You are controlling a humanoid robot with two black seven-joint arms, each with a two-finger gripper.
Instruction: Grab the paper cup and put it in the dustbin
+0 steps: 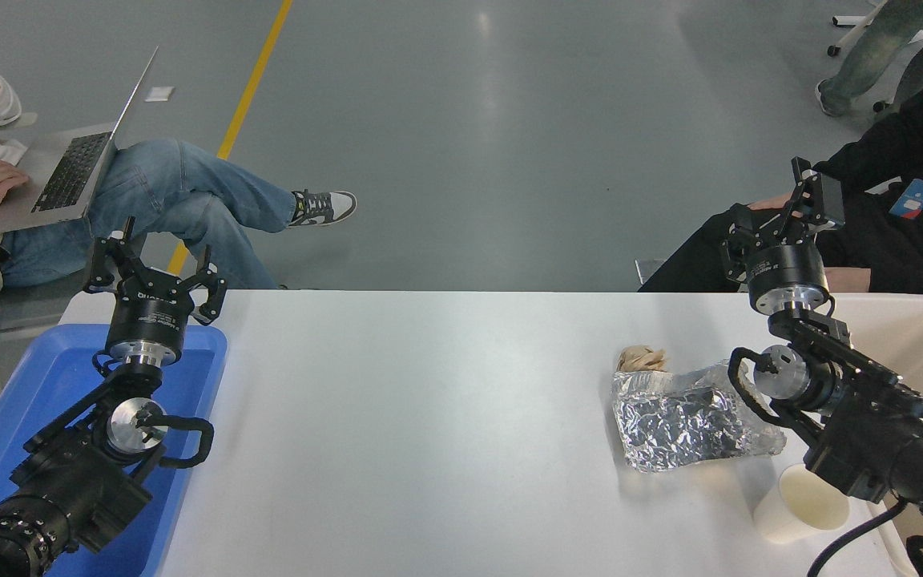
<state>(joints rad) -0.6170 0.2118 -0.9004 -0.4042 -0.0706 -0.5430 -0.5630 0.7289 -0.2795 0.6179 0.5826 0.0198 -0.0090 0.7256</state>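
The white table (429, 417) fills the lower frame. At its right edge sits the beige dustbin (922, 336), thick-rimmed and largely hidden by the right arm. The left gripper (154, 276) hangs spread wide and empty over the blue tray (29, 401); the right gripper (790, 216) holds nothing (how far open, I cannot tell). At lower right stands the paper cup (800, 505), plain cream, tapered, mouth upward.

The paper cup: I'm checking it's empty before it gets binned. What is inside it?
The paper cup stands upright by the crumpled foil packet, mouth open. Its visible inner wall is bare cream; nothing shows inside. The right arm covers part of the rim, and the bottom is not clearly visible.
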